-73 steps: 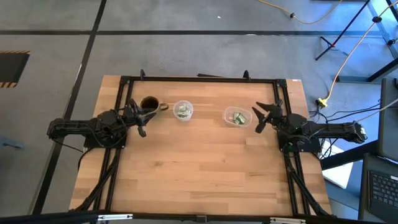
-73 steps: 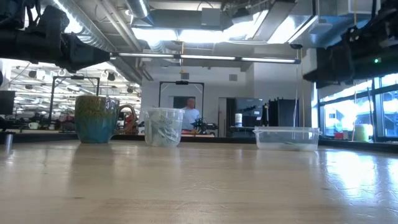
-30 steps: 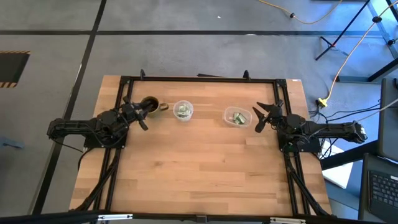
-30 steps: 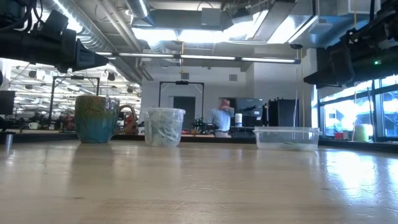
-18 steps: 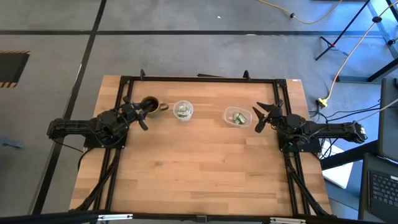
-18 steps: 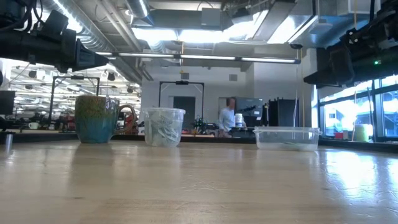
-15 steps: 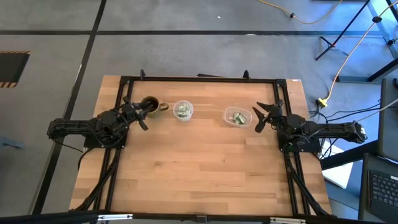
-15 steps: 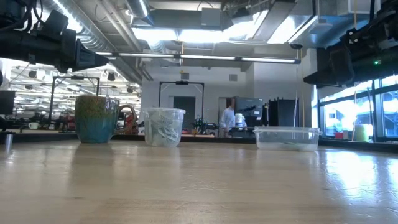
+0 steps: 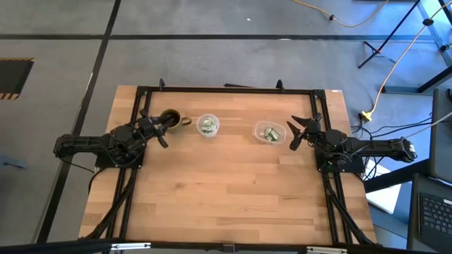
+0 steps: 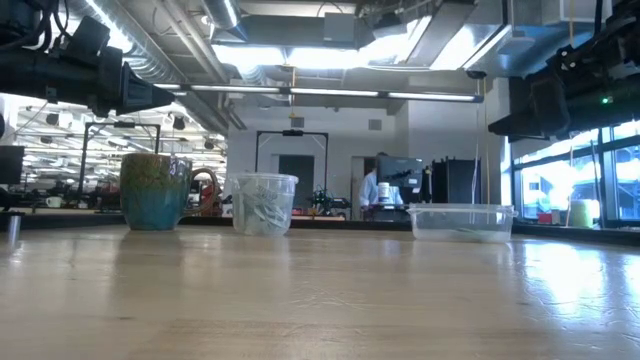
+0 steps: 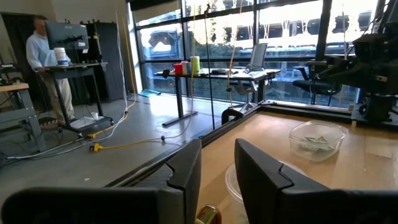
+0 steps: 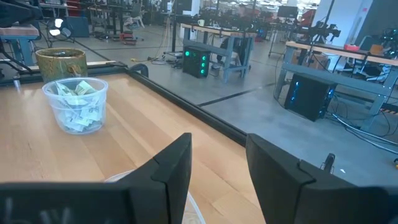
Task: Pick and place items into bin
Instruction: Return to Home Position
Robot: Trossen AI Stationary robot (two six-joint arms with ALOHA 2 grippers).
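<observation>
High view: the left gripper (image 9: 157, 132) is held spread and empty well above the mug (image 9: 169, 118); the right gripper (image 9: 296, 132) is likewise spread and empty, just beside the shallow bin (image 9: 258, 127); packets (image 9: 207, 126) are seen in the clear cup (image 9: 216, 125) and in the bin.
Low view: mug, cup and bin are set in one row; no packet is seen on the table (image 10: 320, 300); a straight pull back is judged safest, so that nothing is knocked.
Left wrist view: the cup rim is found just beyond the fingers (image 11: 186, 171); the bin is well apart.
Right wrist view: the packets in the cup are well apart from the right gripper.
</observation>
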